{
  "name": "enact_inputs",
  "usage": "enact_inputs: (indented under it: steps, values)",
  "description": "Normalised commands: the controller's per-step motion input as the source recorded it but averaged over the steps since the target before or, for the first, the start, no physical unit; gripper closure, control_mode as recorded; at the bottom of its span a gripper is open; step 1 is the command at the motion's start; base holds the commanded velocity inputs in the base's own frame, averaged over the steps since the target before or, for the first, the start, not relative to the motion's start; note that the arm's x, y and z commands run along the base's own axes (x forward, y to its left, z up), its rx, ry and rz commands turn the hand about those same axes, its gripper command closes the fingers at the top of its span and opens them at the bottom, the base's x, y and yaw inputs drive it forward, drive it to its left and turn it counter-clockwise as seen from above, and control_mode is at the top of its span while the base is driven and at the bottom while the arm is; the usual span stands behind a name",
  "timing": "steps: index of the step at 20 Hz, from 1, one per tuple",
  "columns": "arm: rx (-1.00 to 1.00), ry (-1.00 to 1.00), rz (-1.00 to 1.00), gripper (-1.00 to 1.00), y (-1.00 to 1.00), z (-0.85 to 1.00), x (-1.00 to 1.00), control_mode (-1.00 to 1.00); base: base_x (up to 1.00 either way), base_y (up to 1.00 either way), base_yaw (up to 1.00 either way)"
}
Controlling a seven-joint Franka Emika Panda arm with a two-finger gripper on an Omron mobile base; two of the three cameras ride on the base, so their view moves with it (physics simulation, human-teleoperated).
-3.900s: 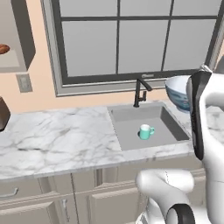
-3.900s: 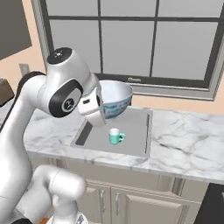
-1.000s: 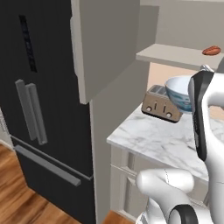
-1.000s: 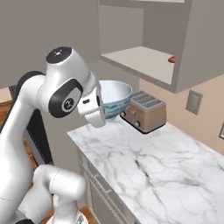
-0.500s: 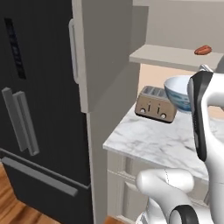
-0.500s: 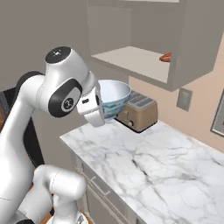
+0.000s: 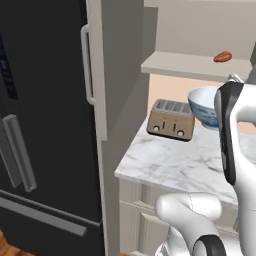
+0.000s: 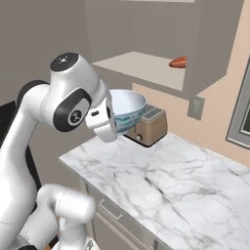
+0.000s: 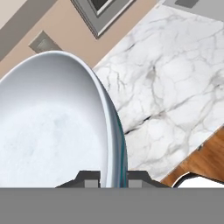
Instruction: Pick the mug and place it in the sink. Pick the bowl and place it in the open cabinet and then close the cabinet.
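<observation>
Jaws tight on bowl [image 9: 57, 122] rim, above marble counter [image 8: 180, 180]

1. Light is even, soft and bright; no source is visible.
2. The cabinet [image 8: 146, 44] interior sits in mild shade, and the fridge [image 7: 40, 125] is dark and flat.
3. The toaster [image 7: 171, 120] casts a faint shadow on the marble surface [image 8: 176, 185].
4. Edges look slightly soft and pixelated; no glare or lens distortion.
5. The bowl [image 9: 52, 127] interior looks grainy in the hand view.

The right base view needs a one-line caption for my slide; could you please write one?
The gripper holds the bowl above the marble counter, beside a toaster, below the open cabinet.
</observation>
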Motion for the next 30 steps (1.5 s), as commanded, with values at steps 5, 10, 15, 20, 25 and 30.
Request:
enact_inputs:
  steps: [5, 10, 15, 20, 25, 30]
  values:
    - [0.00, -0.03, -0.01, 1.00, 0.00, 0.09, -0.04, -1.00, 0.28, 0.00, -0.13]
    - [0.00, -0.08, 0.00, 1.00, 0.00, 0.45, -0.23, -1.00, 0.00, 0.00, 0.00]
    - [0.00, -0.05, 0.00, 1.00, 0.00, 0.49, -0.04, -1.00, 0.00, 0.00, 0.00]
    - [0.00, 0.00, 0.00, 1.00, 0.00, 0.27, 0.45, -1.00, 0.00, 0.00, 0.00]
    - [0.03, -0.02, 0.00, 1.00, 0.00, 0.00, 0.56, -1.00, 0.00, 0.00, 0.00]
    - [0.03, -0.05, 0.00, 1.00, 0.00, 0.01, 0.53, -1.00, 0.00, 0.00, 0.00]
